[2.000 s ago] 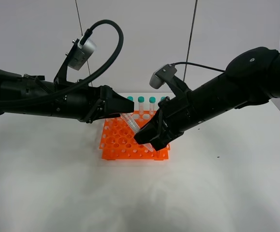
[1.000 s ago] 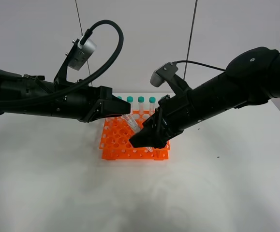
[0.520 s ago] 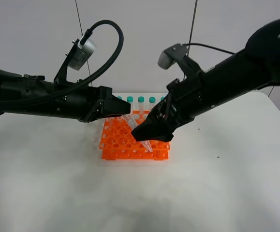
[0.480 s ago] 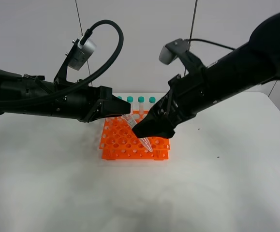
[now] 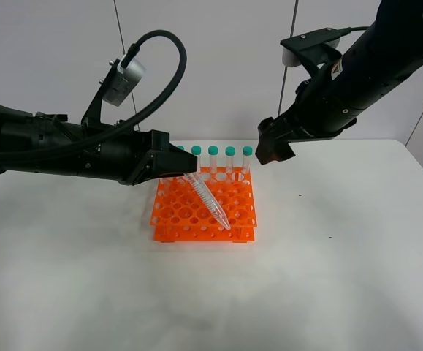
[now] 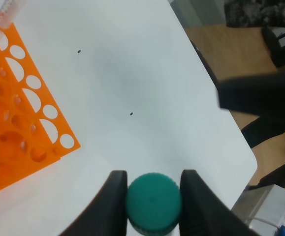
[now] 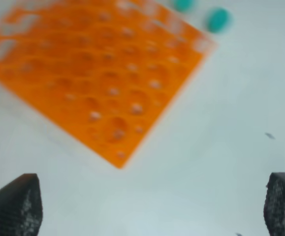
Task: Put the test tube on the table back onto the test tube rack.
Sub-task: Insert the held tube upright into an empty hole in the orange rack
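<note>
Left gripper (image 6: 153,189) pinches test tube (image 5: 208,202) by its top, tube slanted over test tube rack (image 5: 173,219). Right gripper (image 5: 271,150) spread wide, holds nothing. Next: stand tube straight, slide tip into hole.

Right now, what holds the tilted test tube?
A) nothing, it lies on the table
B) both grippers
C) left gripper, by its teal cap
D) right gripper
C: the left gripper is shut on the teal cap of the test tube; the right gripper hangs open, apart.
</note>
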